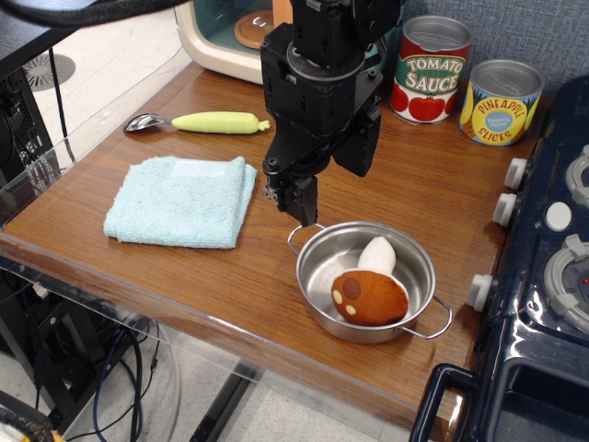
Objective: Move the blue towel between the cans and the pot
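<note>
The blue towel (182, 201) lies folded flat on the wooden table at the left. The two cans stand at the back right: the red Tomato Sauce can (430, 70) and the yellow-and-blue Pineapple Slices can (501, 102). The steel pot (324, 267) sits at the front centre-right with a brown-and-white toy mushroom (370, 293) in it. My black gripper (293, 196) hangs over the table between the towel and the pot, just above the pot's rear-left handle. Its fingers stand slightly apart and hold nothing.
A spoon with a yellow-green handle (219, 122) lies behind the towel. A teal-and-cream toy microwave (221, 37) stands at the back. A dark blue toy stove (552, 267) borders the table's right side. The table's front edge drops off near the pot.
</note>
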`<action>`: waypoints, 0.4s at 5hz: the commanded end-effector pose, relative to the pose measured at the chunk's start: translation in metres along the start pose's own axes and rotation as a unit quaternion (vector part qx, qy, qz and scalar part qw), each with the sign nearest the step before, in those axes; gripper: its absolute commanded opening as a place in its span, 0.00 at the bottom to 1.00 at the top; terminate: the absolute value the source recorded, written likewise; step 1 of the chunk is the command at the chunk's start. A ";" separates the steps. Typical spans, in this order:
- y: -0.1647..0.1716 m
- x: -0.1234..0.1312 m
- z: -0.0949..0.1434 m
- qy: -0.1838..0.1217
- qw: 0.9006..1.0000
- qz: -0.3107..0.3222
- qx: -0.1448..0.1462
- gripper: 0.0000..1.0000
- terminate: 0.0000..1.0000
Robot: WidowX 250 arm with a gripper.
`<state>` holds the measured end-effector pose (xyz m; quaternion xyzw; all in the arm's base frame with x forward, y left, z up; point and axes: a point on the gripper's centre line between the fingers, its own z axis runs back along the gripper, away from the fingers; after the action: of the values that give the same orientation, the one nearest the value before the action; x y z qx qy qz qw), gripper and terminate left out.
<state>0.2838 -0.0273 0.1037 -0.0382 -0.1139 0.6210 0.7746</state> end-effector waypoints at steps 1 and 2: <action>0.000 0.000 0.000 0.000 1.000 0.000 0.000 1.00 0.00; -0.007 0.020 0.008 0.005 0.999 0.034 -0.003 1.00 0.00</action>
<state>0.2874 -0.0107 0.1048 -0.0334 -0.0945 0.6501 0.7532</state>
